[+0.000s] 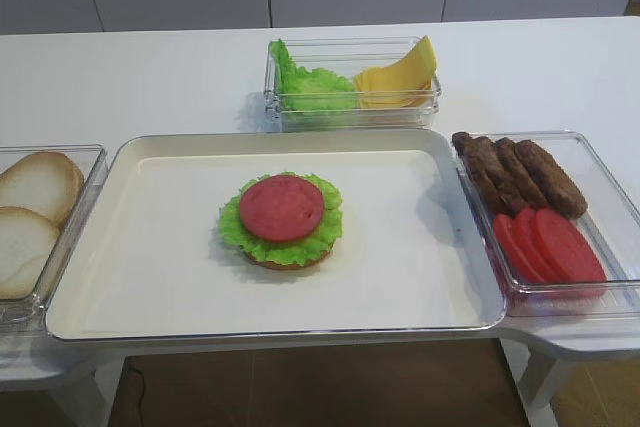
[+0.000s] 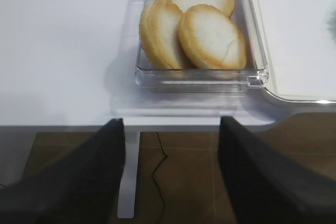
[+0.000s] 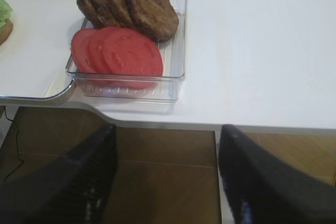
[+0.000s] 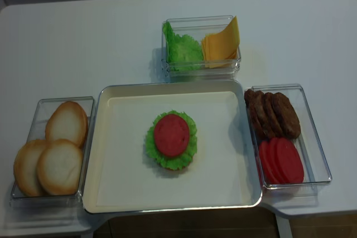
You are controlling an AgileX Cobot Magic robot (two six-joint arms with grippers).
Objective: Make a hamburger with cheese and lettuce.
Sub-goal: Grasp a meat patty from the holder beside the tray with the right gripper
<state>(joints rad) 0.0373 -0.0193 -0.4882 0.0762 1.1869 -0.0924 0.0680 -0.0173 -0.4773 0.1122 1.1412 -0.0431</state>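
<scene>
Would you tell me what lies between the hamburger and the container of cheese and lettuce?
Only bare tray floor and its rim separate the hamburger from the container, clearest in the realsense high view.

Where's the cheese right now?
The cheese is in the clear bin behind the tray, right of the lettuce, leaning against the right wall.

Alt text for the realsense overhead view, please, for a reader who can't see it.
A half-built hamburger, bun base, lettuce and a red slice on top, sits mid-tray. Clear bins surround it: bun halves left, lettuce and cheese behind, patties and red slices right. No arms visible.
</scene>
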